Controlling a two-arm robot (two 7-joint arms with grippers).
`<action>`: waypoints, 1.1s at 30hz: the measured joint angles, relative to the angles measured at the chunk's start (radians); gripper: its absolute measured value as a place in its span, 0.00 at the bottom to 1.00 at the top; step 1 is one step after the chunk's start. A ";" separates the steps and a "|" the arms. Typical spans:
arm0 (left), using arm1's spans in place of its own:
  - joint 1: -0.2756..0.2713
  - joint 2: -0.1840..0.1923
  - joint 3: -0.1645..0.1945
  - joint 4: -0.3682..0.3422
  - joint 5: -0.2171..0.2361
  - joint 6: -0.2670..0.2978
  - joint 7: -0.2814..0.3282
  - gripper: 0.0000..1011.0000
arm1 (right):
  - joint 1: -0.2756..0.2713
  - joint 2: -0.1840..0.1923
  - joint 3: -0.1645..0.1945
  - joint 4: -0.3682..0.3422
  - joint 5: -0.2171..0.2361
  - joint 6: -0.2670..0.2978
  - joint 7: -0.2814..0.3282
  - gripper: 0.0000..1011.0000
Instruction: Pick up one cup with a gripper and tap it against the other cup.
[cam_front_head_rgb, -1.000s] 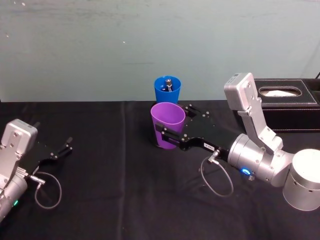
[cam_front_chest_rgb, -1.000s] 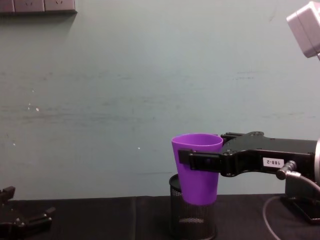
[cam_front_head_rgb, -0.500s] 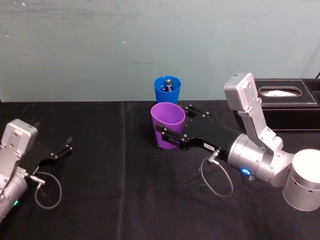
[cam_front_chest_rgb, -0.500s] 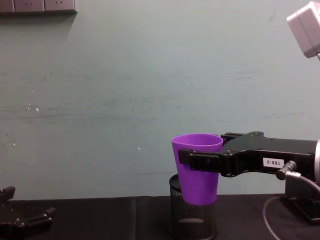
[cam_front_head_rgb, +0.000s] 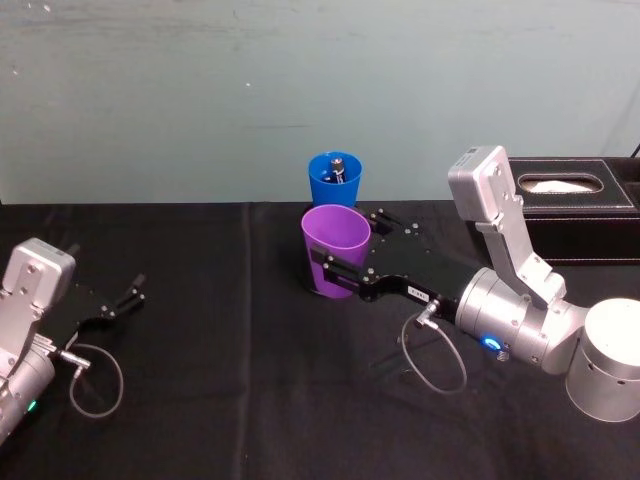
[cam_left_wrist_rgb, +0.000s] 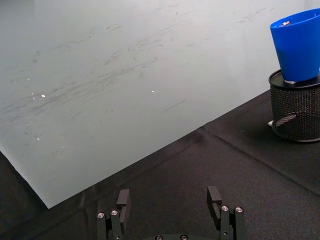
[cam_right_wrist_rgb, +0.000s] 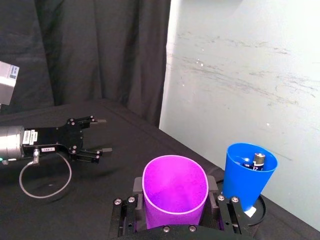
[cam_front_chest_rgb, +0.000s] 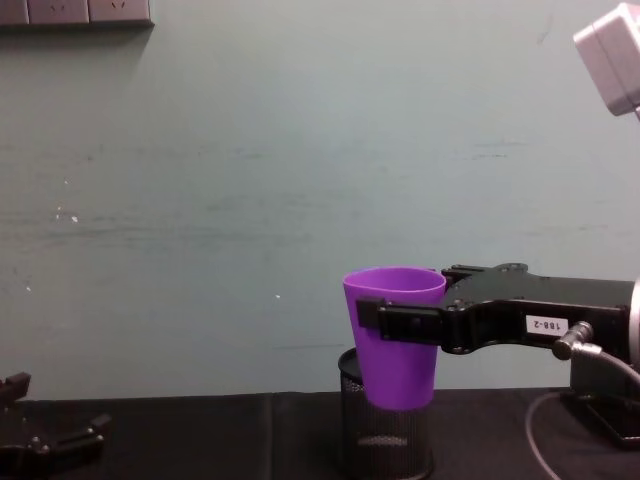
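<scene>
The purple cup (cam_front_head_rgb: 335, 250) hangs upright above the black table, and my right gripper (cam_front_head_rgb: 347, 258) is shut on its sides. The chest view shows this purple cup (cam_front_chest_rgb: 395, 340) lifted in front of a black mesh holder (cam_front_chest_rgb: 385, 440). Just behind it the blue cup (cam_front_head_rgb: 335, 180) stands on that holder with a small dark item inside. In the right wrist view a narrow gap separates the purple cup (cam_right_wrist_rgb: 175, 192) from the blue cup (cam_right_wrist_rgb: 248, 170). My left gripper (cam_front_head_rgb: 130, 297) is held open above the table at the far left.
A black tissue box (cam_front_head_rgb: 575, 210) stands at the back right, behind my right arm. A pale green wall closes off the table's far edge. Black cloth covers the table (cam_front_head_rgb: 240, 380); the left wrist view shows the mesh holder (cam_left_wrist_rgb: 297, 112) carrying the blue cup (cam_left_wrist_rgb: 297, 45).
</scene>
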 joint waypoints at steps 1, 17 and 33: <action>0.000 0.000 0.000 0.000 0.000 0.000 0.000 0.99 | 0.000 0.000 0.000 0.000 0.000 0.000 0.000 0.72; 0.000 0.000 0.000 0.000 0.000 0.000 0.000 0.99 | 0.000 0.000 0.000 0.000 0.000 0.000 0.000 0.72; 0.000 0.000 0.000 0.000 0.000 0.000 0.000 0.99 | 0.000 0.000 0.000 0.000 0.000 0.000 0.000 0.72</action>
